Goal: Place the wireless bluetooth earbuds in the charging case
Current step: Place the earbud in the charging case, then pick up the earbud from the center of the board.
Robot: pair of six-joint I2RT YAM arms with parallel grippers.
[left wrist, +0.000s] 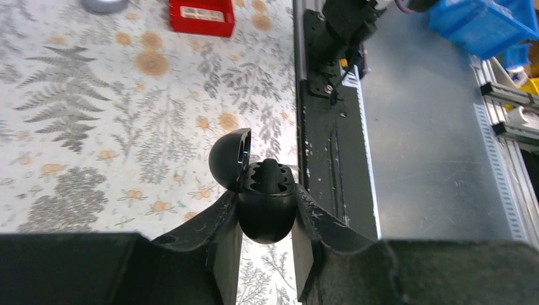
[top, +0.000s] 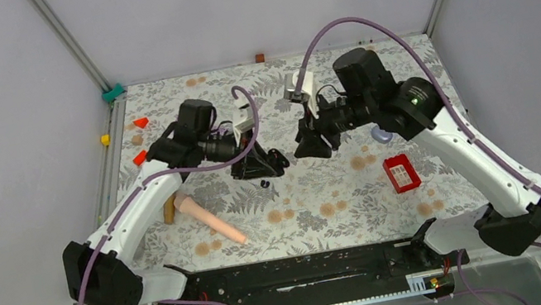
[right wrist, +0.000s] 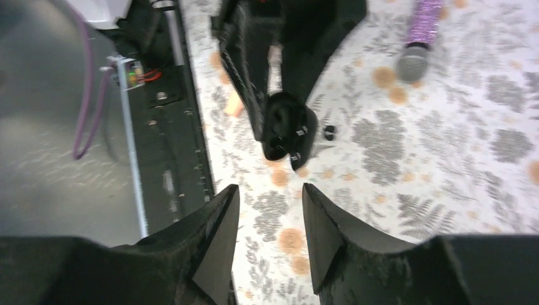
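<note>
Two black buds [top: 262, 182] lie loose on the cloth [top: 329, 218] just on the near side of the case [left wrist: 267, 219], so those are not in yet. Whether anything already sits in the case's dark wells I cannot tell. The left claw [left wrist: 267, 192] is clamped on the case, whose lid [left wrist: 227, 159] is swung open. The right claw [right wrist: 270, 187] hangs to the case's right, jaws apart and empty. I judge that picking and seating both buds is left to do. Near-left of the case lies a peach stick [top: 212, 220], near-right a red box [top: 401, 173], and far-left a purple mic [right wrist: 423, 25]. None of these blocks the buds.
</note>
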